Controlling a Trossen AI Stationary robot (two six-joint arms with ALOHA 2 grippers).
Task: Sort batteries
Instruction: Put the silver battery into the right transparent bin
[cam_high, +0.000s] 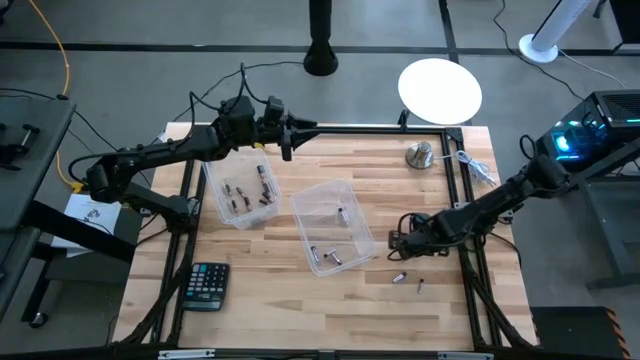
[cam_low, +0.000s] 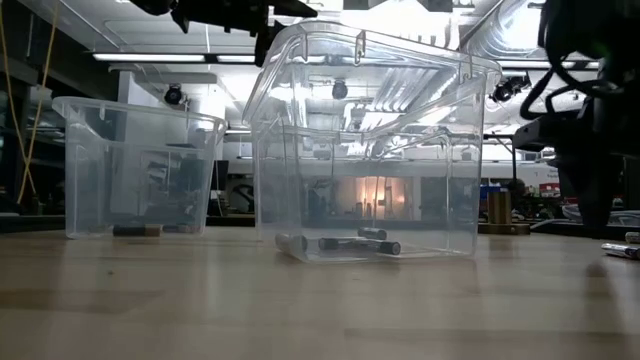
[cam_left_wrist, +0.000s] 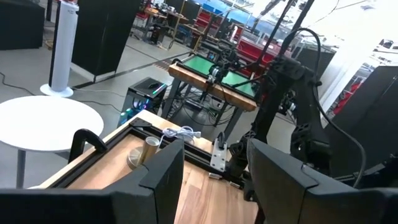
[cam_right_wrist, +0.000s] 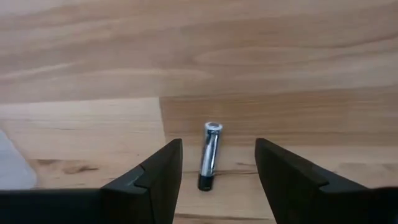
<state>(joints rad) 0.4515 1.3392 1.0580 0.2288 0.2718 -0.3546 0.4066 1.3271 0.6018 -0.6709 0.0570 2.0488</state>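
Two clear plastic bins stand on the wooden table. The left bin (cam_high: 240, 190) (cam_low: 140, 170) holds several dark batteries; the middle bin (cam_high: 335, 225) (cam_low: 370, 150) holds silvery ones (cam_low: 340, 243). Three loose batteries (cam_high: 398, 278) (cam_high: 420, 285) lie on the table right of the middle bin. My right gripper (cam_high: 398, 243) (cam_right_wrist: 217, 144) points down, open, low over the table. Its fingers stand on either side of a silvery, dark-ended battery (cam_right_wrist: 210, 155) that lies flat, apart from both. My left gripper (cam_high: 300, 128) (cam_left_wrist: 214, 149) hangs open and empty, high over the far edge above the left bin.
A black calculator (cam_high: 207, 285) lies near the front left corner. A round silver knob-like piece (cam_high: 420, 155) and a white cable (cam_high: 475, 165) sit at the far right. Black frame rails (cam_high: 465, 200) run along the table's sides. Bare wood lies in front of the bins.
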